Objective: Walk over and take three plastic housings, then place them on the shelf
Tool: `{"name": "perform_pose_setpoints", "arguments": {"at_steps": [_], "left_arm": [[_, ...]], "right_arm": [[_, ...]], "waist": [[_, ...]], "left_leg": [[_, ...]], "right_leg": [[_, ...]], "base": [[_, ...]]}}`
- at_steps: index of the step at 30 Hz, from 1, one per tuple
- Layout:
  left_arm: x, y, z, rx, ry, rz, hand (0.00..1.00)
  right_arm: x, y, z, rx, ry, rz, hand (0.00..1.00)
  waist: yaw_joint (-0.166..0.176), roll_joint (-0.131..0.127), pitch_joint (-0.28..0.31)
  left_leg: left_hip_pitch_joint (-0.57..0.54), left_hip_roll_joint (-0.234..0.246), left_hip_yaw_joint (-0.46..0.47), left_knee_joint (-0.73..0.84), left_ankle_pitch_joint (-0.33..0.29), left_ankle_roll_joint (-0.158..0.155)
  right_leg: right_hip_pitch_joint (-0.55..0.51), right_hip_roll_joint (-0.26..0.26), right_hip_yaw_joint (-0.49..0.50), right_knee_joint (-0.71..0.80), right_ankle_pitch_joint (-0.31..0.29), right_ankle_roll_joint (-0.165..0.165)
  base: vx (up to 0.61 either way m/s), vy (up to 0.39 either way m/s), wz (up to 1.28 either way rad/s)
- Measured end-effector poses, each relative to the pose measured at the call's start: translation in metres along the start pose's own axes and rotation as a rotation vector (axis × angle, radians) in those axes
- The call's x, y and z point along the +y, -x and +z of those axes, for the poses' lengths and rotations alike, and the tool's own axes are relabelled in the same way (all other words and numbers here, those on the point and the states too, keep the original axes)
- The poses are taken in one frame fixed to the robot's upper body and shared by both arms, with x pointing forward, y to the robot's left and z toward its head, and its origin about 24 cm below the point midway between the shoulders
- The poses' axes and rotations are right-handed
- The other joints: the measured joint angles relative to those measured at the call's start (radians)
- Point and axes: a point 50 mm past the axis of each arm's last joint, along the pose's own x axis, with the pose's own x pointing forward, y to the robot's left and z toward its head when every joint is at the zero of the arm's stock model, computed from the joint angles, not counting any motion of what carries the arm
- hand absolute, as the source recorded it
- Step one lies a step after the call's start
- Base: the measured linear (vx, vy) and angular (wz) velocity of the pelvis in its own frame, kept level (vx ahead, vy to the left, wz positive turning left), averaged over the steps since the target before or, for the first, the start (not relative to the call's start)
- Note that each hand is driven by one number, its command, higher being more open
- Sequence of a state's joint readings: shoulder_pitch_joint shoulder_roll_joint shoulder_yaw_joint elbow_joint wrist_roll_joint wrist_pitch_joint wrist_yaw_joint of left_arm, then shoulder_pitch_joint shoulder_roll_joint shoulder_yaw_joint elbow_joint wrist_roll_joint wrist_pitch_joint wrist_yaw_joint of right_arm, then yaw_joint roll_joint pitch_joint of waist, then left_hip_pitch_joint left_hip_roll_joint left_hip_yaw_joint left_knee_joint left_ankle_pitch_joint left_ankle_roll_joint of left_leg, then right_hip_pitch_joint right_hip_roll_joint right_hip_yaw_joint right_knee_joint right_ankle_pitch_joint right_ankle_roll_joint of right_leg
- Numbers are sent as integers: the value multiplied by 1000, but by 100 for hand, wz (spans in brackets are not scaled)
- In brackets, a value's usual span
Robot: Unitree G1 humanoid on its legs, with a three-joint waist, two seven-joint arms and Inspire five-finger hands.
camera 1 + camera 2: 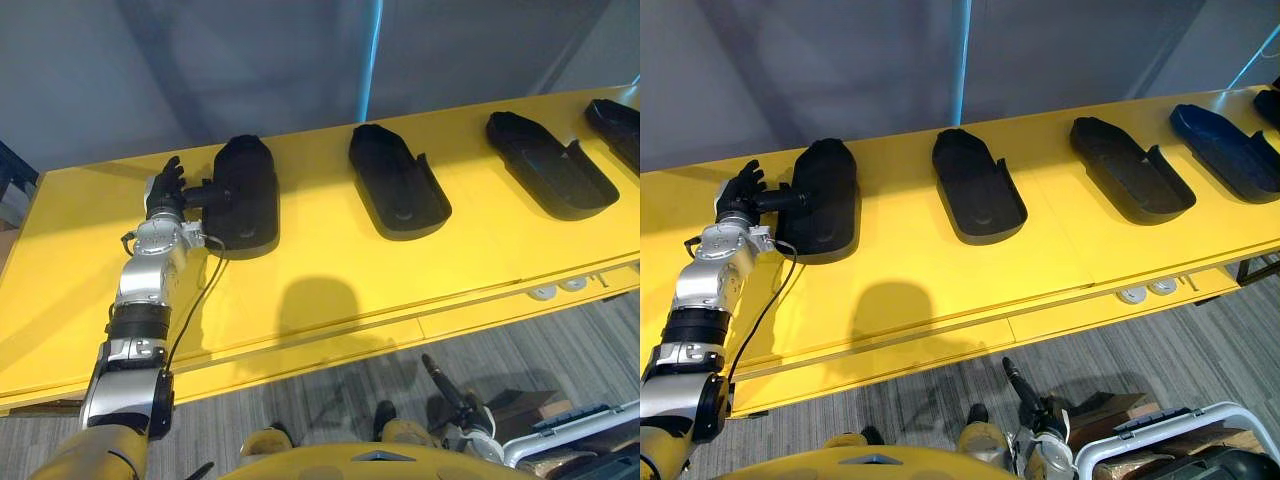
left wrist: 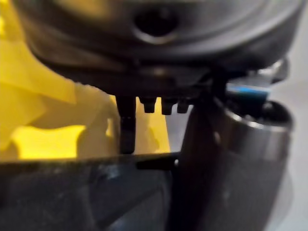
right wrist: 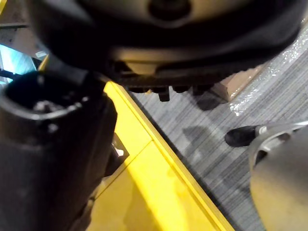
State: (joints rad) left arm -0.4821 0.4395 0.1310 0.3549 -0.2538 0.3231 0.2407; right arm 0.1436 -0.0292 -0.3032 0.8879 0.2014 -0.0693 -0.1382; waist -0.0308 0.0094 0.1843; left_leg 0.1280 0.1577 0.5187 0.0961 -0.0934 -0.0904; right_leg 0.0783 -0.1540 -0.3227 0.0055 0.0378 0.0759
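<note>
The left hand [image 1: 738,197] is over the yellow shelf [image 1: 910,270] with its fingers [image 1: 170,172] loosely spread and wrapped round nothing. Its thumb reaches sideways to touch the side of the leftmost plastic housing [image 1: 825,205] lying on that shelf. The right hand [image 1: 452,395] hangs below the shelf's front edge, and its fingers are spread.

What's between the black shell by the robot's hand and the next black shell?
Nothing, only bare yellow shelf between the leftmost housing and the second housing, in the left eye view.
</note>
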Motion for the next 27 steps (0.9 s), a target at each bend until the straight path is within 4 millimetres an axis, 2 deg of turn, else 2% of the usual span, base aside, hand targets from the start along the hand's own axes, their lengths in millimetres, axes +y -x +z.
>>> {"name": "perform_pose_setpoints", "arguments": {"at_steps": [3, 5, 8, 11, 14, 17, 20, 23, 25, 27], "left_arm": [[4, 10, 5, -87, -62, 55, 100], [0, 18, 22, -186, -35, 45, 100], [-3, 36, 40, -334, 8, 21, 100], [-9, 50, 47, -403, 105, -72, 100], [-14, 60, 46, -422, 210, -166, 100], [-17, 74, 39, -431, 342, -242, 100], [-7, 98, 26, -492, 470, -226, 100], [13, 122, -2, -514, 588, -54, 100], [28, 137, -29, -468, 623, 111, 100], [32, 145, -47, -416, 616, 205, 100]], "right_arm": [[-1, 1, -6, 24, 1, -8, 100], [-4, 3, -13, 46, 3, -18, 100], [-7, 5, -18, 65, 5, -26, 100], [-8, 6, -21, 75, 4, -30, 100], [-7, 6, -23, 84, -2, -32, 100], [-6, 7, -25, 89, 14, -37, 100], [-6, 8, -27, 90, -1, -59, 100], [-6, 9, -28, 76, -16, -101, 100], [-3, 12, -34, 97, -108, -139, 100], [-6, 15, -40, 114, -142, -162, 100]], "waist": [[5, -5, -23], [26, -5, -39], [28, -4, -73], [37, -1, -116], [44, 3, -132], [49, 5, -135], [50, 4, -136], [55, 4, -136], [60, -4, -140], [77, -8, -142]], "left_leg": [[4, -1, -4, -4, 0, 0], [4, -2, -12, -6, 0, -1], [4, -7, -27, -12, 1, 0], [4, -9, -30, -17, 1, -1], [8, -11, -33, -26, 5, -1], [23, -14, -35, -43, 11, -2], [23, -20, -45, -61, 19, 0], [24, -26, -53, -75, 26, 3], [30, -30, -66, -88, 35, 4], [44, -35, -73, -103, 39, 4]], "right_leg": [[11, 0, -6, -8, 1, 1], [14, -1, -14, -8, 1, 1], [26, -4, -31, -15, 1, 1], [33, -5, -37, -23, 2, 4], [37, -5, -41, -24, 2, 4], [48, -5, -48, -26, 3, 4], [48, -6, -60, -26, 3, 4], [49, -10, -71, -26, 3, 4], [56, -11, -87, -26, 3, 4], [69, -13, -92, -26, 2, 5]], "base": [[-1, -7, 5], [-14, -6, 9], [-15, -2, 14], [3, -4, 6], [-12, -9, 3], [-5, -3, 2], [-2, -2, 10], [7, 7, 10], [10, 4, 17], [7, 17, 16]]}}
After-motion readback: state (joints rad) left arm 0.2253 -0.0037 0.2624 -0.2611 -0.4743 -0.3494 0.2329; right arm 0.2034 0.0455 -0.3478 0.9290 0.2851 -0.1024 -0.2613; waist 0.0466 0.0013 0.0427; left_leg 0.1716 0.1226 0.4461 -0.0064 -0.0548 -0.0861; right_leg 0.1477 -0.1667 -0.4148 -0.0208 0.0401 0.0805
